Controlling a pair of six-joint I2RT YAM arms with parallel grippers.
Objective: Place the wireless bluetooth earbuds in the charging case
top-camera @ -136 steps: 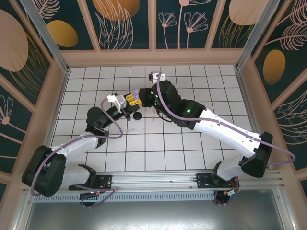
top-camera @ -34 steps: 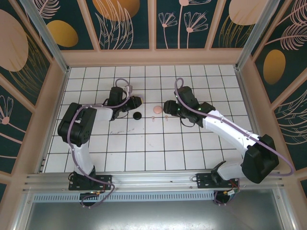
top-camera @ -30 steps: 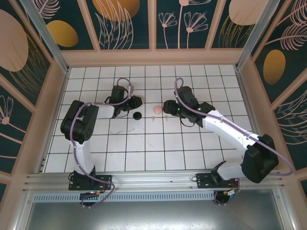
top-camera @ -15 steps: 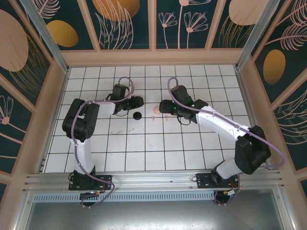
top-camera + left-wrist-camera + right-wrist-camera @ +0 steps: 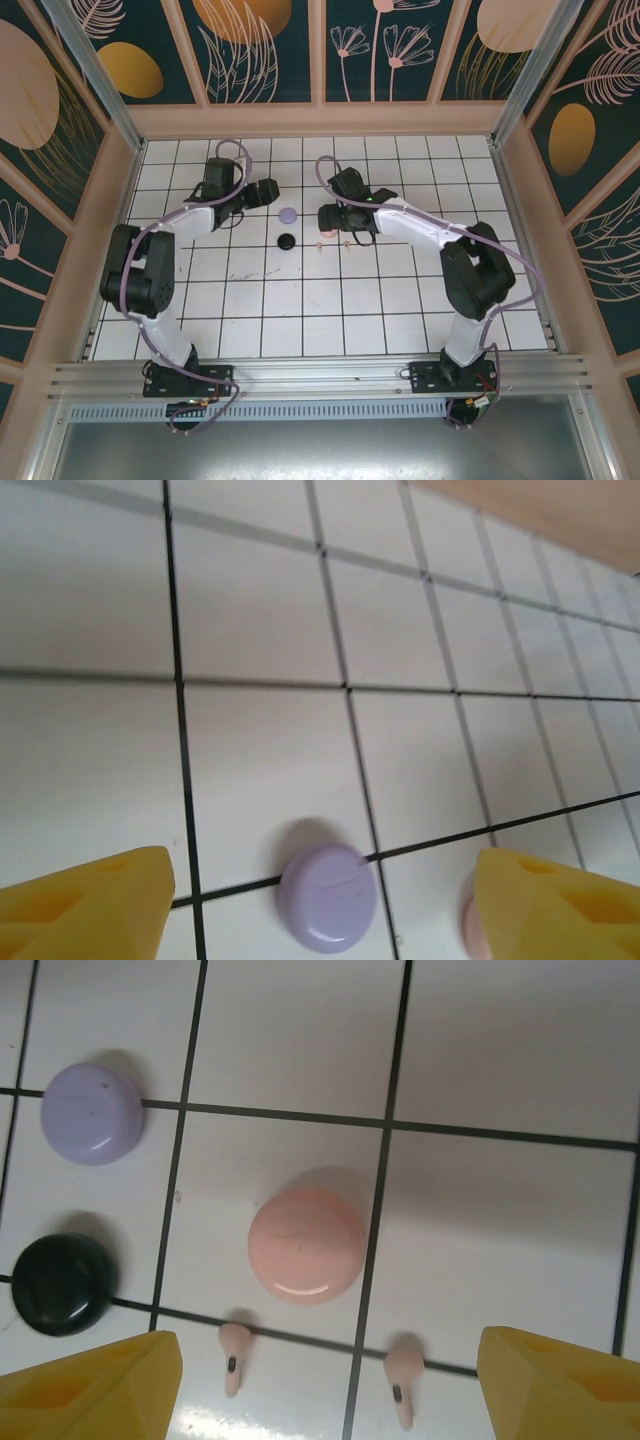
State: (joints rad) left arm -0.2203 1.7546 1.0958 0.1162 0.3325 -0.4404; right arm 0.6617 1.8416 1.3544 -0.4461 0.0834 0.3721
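On the white tiled surface (image 5: 330, 300), the left tool (image 5: 268, 196) and the right tool (image 5: 325, 218) both stand with jaws spread wide and empty, aimed at the central cluster, apparently leaving every part free for a fresh approach. The right wrist view resolves three closed round cases lying apart, the pink case (image 5: 306, 1248), the lilac case (image 5: 91, 1113) and the black case (image 5: 63, 1282), whereas the left wrist view frames the lilac case between its fingers. One pale pink earbud (image 5: 233, 1344) and the other pale pink earbud (image 5: 402, 1368) lie loose just beside the pink case, not yet inserted.

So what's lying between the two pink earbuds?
Nothing. In the right wrist view the stretch between the pink earbud and the second pink earbud is bare white tile with a dark grout line. The pink case sits beyond them.
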